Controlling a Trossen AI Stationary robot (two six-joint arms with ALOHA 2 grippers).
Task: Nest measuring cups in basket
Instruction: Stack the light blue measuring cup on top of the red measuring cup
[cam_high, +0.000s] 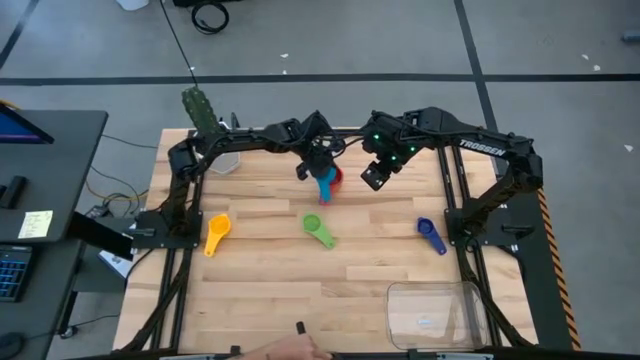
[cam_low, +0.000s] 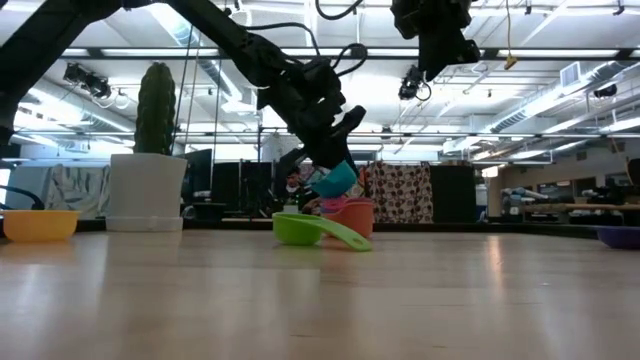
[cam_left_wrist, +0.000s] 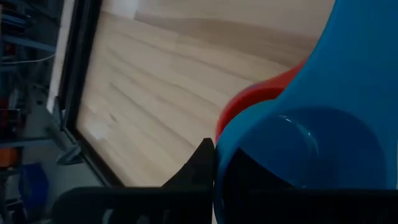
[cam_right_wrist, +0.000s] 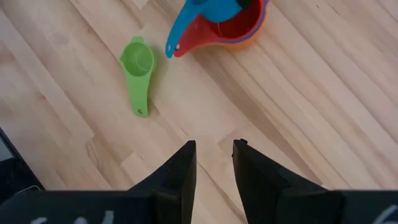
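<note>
Basket (cam_high: 437, 312): clear tub, near desk corner on the right arm's side, well apart from every cup.
Desk (cam_high: 270, 290): pale wood.
Cactus pot (cam_low: 146, 192): far edge, not involved.
Left gripper (cam_high: 318, 160): fingers clamped on light blue cup (cam_high: 327, 186), held tilted over the red cup (cam_right_wrist: 239, 28), which sits in an orange one.
Right gripper (cam_high: 378, 172): hovers nearby, fingers slightly apart, empty.
Loose cups: yellow (cam_high: 216, 233), green (cam_high: 316, 227), dark blue (cam_high: 431, 235).
Risk: a tilted release may jam or tip the stack.
</note>
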